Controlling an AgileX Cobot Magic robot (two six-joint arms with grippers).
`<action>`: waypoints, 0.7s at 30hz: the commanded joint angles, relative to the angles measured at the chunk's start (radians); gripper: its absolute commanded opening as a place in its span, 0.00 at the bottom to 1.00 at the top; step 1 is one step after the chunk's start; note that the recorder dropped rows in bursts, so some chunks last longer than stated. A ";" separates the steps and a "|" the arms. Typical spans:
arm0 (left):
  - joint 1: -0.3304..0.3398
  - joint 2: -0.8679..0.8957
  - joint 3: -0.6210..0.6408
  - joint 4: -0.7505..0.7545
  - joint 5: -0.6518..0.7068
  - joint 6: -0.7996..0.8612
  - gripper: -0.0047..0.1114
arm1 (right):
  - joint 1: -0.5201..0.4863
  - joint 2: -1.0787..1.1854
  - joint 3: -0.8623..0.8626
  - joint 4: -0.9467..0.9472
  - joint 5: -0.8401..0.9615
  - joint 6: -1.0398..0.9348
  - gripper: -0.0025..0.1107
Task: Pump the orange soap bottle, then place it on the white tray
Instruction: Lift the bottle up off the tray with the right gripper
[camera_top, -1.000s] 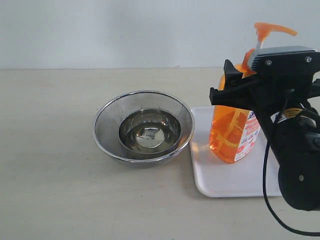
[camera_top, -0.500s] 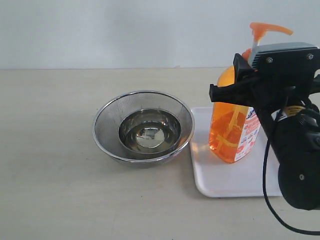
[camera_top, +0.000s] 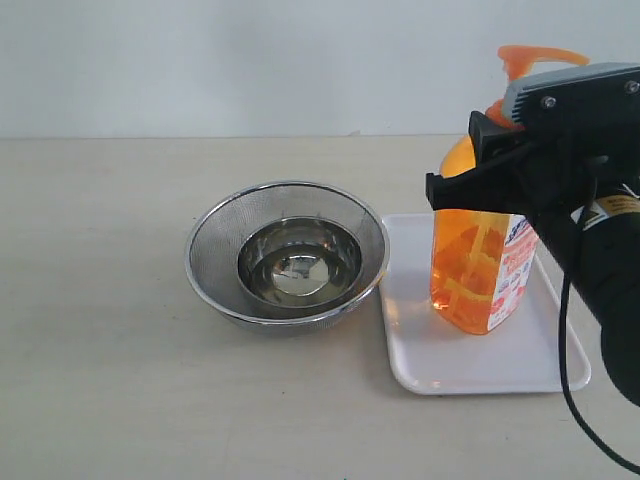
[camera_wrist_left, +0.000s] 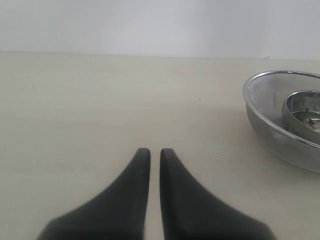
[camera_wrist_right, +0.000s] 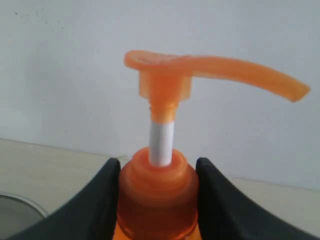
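Note:
The orange soap bottle stands upright over the white tray, its base at the tray's surface near the middle. My right gripper is shut on the bottle's collar just under the white stem. In the right wrist view both black fingers press against the orange collar, and the pump head is raised above my right gripper. My left gripper is shut on nothing, low over the bare table, and does not show in the exterior view.
A round steel mesh bowl with a smaller steel bowl inside sits just left of the tray, almost touching its rim. The same bowl lies beside the left gripper. A white wall stands behind the table.
The right gripper has narrowed onto the bottle's collar. The bottle has shifted slightly right over the tray. The left gripper has not moved.

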 joint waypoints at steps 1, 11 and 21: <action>0.000 -0.003 0.003 -0.007 -0.002 -0.003 0.10 | -0.009 -0.050 -0.008 -0.101 -0.029 -0.032 0.02; 0.000 -0.003 0.003 -0.007 -0.002 -0.003 0.10 | -0.023 -0.054 -0.010 -0.143 0.002 -0.046 0.02; 0.000 -0.003 0.003 -0.007 -0.002 -0.003 0.10 | -0.247 -0.100 -0.021 -0.539 0.146 0.265 0.02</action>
